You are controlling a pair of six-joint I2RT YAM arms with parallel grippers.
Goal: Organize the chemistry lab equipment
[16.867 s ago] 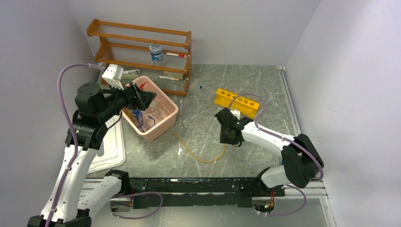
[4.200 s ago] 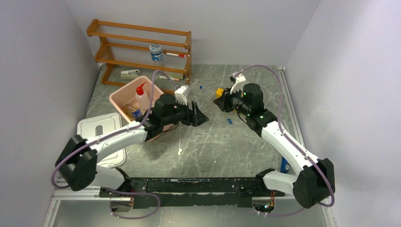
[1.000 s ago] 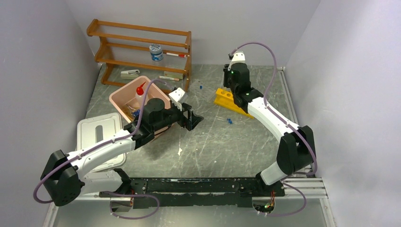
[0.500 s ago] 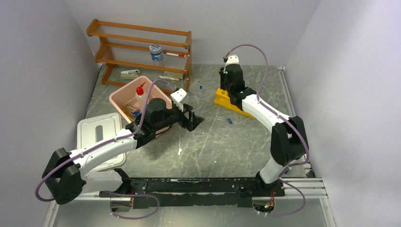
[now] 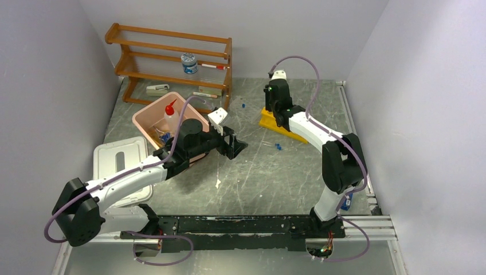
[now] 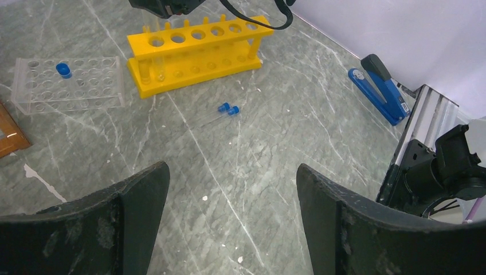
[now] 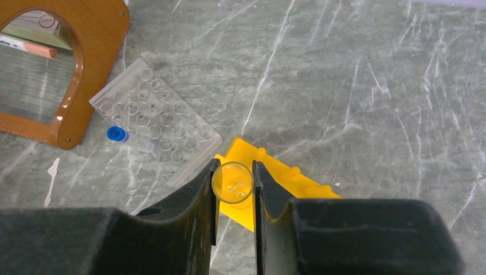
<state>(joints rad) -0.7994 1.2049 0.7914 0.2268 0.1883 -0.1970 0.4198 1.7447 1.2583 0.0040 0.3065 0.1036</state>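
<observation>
Your right gripper is clamped on a clear glass tube, mid-frame, at the yellow rack's end. Your left gripper hangs wide open.

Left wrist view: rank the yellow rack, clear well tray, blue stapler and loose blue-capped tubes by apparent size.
Largest to smallest:
1. yellow rack
2. clear well tray
3. blue stapler
4. blue-capped tubes

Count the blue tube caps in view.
3. One blue cap sits on the clear rack; two more lie side by side on the table near the yellow rack. Others may be hidden in the pink bin.
</observation>
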